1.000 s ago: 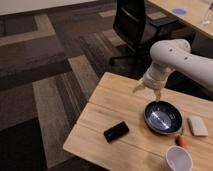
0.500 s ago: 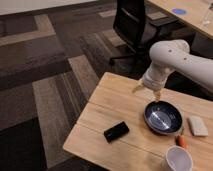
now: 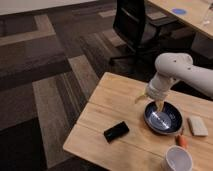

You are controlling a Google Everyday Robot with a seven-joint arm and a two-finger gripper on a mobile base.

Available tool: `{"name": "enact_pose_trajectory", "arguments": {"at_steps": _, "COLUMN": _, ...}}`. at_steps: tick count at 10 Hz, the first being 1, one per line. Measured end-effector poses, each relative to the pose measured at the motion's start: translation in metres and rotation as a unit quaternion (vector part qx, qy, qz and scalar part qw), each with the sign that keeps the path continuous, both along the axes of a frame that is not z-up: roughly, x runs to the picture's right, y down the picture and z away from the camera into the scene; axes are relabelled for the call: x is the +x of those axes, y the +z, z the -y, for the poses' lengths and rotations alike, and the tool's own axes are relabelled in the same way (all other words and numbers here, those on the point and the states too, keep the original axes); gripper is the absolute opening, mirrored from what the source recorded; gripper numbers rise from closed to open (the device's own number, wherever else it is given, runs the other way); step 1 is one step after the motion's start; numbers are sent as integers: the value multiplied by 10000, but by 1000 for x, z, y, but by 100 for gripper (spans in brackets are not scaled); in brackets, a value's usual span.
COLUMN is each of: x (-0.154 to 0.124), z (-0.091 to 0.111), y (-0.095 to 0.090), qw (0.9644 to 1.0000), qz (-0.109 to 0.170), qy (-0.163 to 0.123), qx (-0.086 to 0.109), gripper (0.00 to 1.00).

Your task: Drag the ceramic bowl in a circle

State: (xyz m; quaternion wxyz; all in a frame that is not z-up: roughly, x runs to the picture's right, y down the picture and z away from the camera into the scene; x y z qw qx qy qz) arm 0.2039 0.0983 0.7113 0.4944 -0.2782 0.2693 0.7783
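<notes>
The arm has moved lower since the earlier frames; the bowl keeps its place. On the wooden table [image 3: 112, 102], a flat black device [image 3: 116, 131] lies at the left. Further right, the gripper [image 3: 159, 104] hangs at the far-left rim of the ceramic bowl [image 3: 167, 121]; whether it is open or closed cannot be told. A white cup [image 3: 177, 160] stands nearer the front, and a pale block [image 3: 197, 125] lies just right of the bowl.
</notes>
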Motion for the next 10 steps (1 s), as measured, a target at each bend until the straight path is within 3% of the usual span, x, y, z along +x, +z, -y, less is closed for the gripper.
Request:
{"name": "enact_pose_trajectory", "arguments": {"at_steps": 2, "x": 6, "z": -1, "y": 21, "qw": 9999, "qz": -41, "qy": -75, "qx": -133, "gripper": 65}}
{"name": "enact_pose_trajectory", "arguments": {"at_steps": 5, "x": 40, "z": 32, "y": 61, "qw": 9996, "qz": -227, "qy": -109, "qx": 97, "gripper": 65}}
{"name": "enact_pose_trajectory", "arguments": {"at_steps": 8, "x": 115, "z": 60, "y": 88, "qw": 9965, "qz": -792, "qy": -59, "qx": 278, "gripper": 65}}
{"name": "enact_pose_trajectory", "arguments": {"at_steps": 10, "x": 154, "z": 59, "y": 86, "qw": 9935, "qz": -1104, "qy": -38, "qx": 266, "gripper": 65}}
